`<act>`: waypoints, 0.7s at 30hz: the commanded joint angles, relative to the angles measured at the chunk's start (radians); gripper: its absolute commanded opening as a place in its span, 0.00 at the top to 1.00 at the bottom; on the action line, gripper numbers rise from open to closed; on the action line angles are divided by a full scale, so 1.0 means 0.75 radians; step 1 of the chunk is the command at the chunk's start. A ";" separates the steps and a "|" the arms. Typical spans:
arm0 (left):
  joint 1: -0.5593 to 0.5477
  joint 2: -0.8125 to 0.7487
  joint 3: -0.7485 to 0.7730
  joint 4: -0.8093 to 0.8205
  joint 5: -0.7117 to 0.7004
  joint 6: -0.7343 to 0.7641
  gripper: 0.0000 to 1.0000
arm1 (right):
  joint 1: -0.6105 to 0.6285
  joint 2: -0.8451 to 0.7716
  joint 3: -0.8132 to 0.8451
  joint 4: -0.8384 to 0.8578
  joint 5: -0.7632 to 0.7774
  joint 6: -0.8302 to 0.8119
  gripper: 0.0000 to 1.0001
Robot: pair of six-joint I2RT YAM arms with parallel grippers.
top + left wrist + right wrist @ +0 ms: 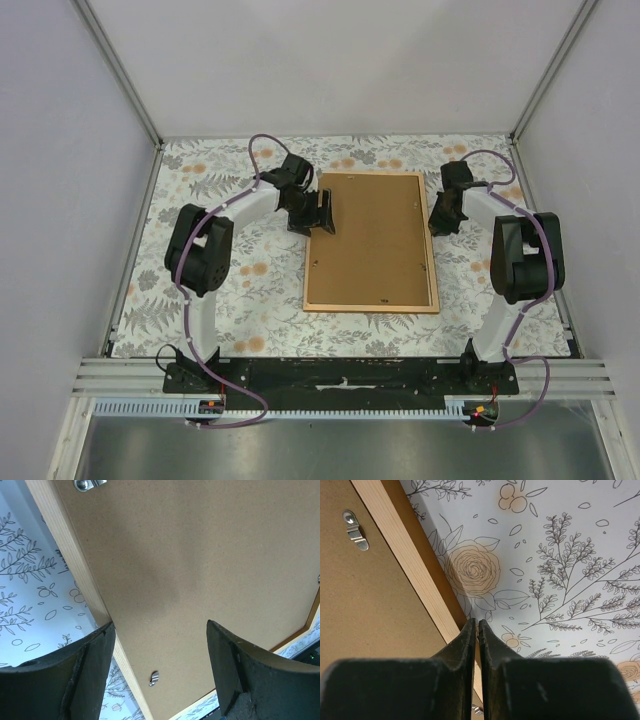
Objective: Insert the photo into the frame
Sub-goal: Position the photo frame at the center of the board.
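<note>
Top external: face-down frame (370, 307) on floral cloth (250, 290), backing board (372, 240) inside. Wide-spread left gripper (159, 625) above left rail and board. Empty right gripper (478, 622), jaws pressed together, beside right rail.

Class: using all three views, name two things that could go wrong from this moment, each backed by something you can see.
1. The backing board lies in the frame, with small metal clips at its edge. The open left gripper is broad and may fumble a clip.
2. The shut right gripper sits at the frame's right rail, so a nudge could slide the frame over the tablecloth.
The photo is not in view.
</note>
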 commanded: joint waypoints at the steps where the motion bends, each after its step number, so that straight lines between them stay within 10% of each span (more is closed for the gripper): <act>1: -0.052 0.009 -0.013 0.030 0.032 0.000 0.21 | 0.003 -0.036 0.003 0.028 -0.020 -0.003 0.88; 21: -0.099 0.058 0.026 0.026 0.008 -0.025 0.20 | 0.005 -0.072 -0.038 0.040 -0.046 0.007 0.88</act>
